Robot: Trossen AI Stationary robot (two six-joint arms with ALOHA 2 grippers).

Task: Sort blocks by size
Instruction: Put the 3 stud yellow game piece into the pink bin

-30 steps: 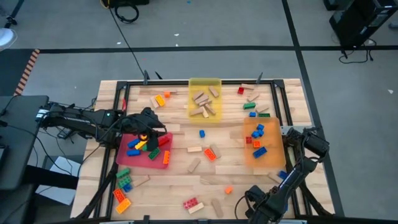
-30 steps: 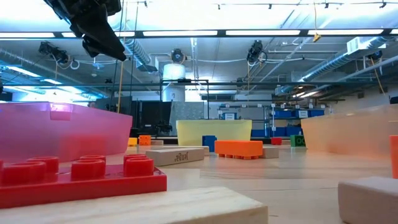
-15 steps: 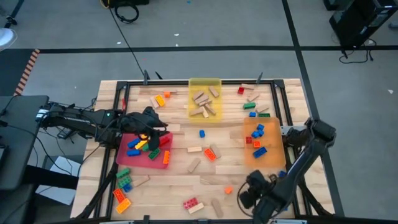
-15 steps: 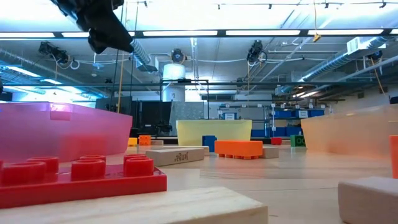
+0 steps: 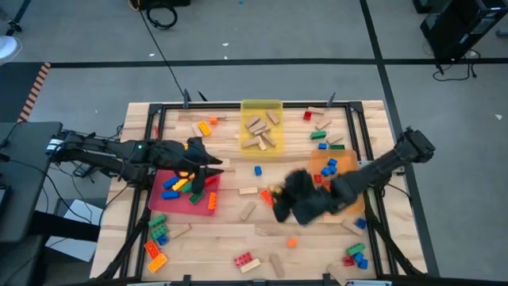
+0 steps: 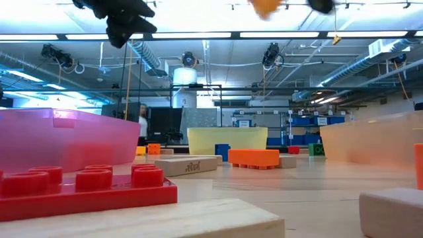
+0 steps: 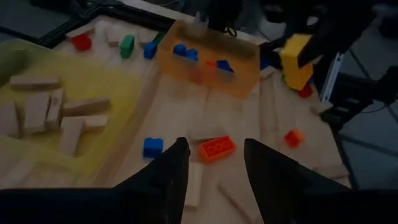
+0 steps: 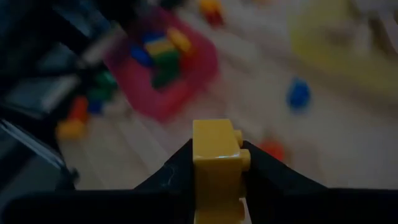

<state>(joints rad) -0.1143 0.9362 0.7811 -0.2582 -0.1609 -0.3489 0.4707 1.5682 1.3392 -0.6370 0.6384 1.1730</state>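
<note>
A small yellow studded plastic brick (image 8: 216,155) sat clamped between the jaws of the right gripper (image 8: 214,163), which hung above the middle of the wooden bench (image 5: 230,230), just beside the translucent orange tray (image 5: 340,199); the same brick showed beyond the orange tray in the left wrist view (image 7: 296,59). Blue and red studded bricks (image 5: 329,179) lay inside that orange tray. Plain tan wooden blocks (image 5: 260,133) filled the translucent yellow tray (image 5: 261,106) at the far edge of the bench. The translucent red tray (image 5: 163,204) held a mix of blue, yellow, green and orange studded bricks (image 5: 181,186). The left gripper (image 7: 215,163) hovered over the red tray's far corner, its jaws parted and holding nothing. Loose on the bench lay a small blue studded brick (image 5: 258,170), an orange studded brick (image 7: 217,148), a red studded brick (image 5: 244,258) near the front edge, and scattered tan wooden blocks (image 5: 248,210) between the trays.
</note>
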